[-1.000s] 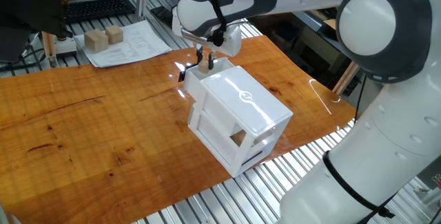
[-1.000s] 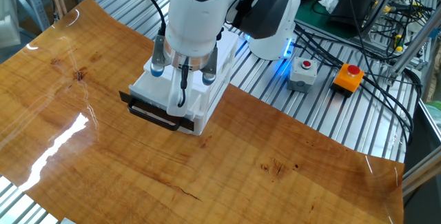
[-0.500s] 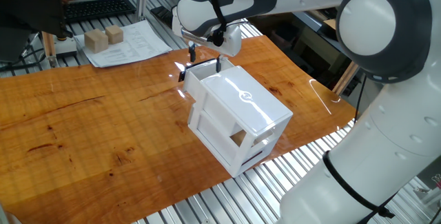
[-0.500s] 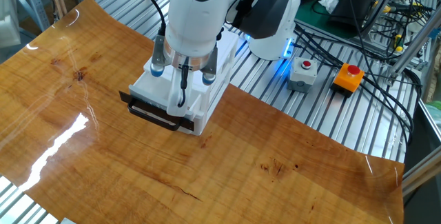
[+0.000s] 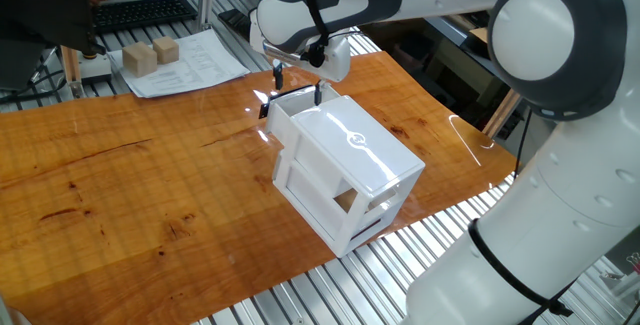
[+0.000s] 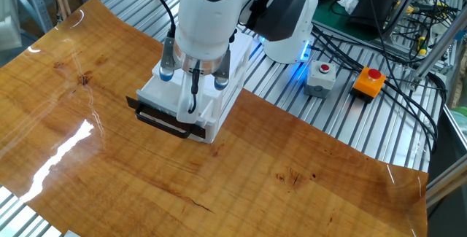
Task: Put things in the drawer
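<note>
Two fingers of the hand [image 5: 297,83] stand apart above the pulled-out drawer [image 5: 290,113], probably to drop something in. No cube is visible there.

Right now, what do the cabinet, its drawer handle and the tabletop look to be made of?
Cabinet: seemingly glossy white plastic, showing sharp highlights. Drawer handle: black, probably plastic; finish hard to judge. Tabletop: wood with visible grain and knots, varnished, mirroring the lights.

From my console, the gripper [image 5: 297,78] wore dark matt fingers; beneath it the cabinet [image 5: 350,170] was glossy white plastic. Around it the table [image 5: 130,185] gleamed as varnished wood, edged by ribbed metal rails [image 6: 343,124].
</note>
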Tool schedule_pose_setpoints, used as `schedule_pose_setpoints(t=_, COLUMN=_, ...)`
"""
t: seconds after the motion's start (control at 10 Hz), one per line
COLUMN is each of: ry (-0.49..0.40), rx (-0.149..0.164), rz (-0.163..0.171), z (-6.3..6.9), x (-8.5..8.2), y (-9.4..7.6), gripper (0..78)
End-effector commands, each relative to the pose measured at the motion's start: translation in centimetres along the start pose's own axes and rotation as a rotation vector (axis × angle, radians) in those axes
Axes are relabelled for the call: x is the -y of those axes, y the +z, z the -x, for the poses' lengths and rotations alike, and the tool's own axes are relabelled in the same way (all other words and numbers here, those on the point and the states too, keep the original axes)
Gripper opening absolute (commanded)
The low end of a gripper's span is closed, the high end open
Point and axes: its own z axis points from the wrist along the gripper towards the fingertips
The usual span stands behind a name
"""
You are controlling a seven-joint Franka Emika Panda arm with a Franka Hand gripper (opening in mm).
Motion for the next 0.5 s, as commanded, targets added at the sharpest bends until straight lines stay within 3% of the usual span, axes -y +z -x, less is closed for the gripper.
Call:
schedule_pose_setpoints(t=0.1, ry=-0.042, rx=-0.072, rz=0.027, z=0.86, x=-0.98, y=-0.94, gripper=77.5)
schedule_pose_setpoints(t=0.5, ry=-0.043, rx=-0.078, rz=0.040, z=1.53, x=-1.68, y=-1.58, gripper=77.5)
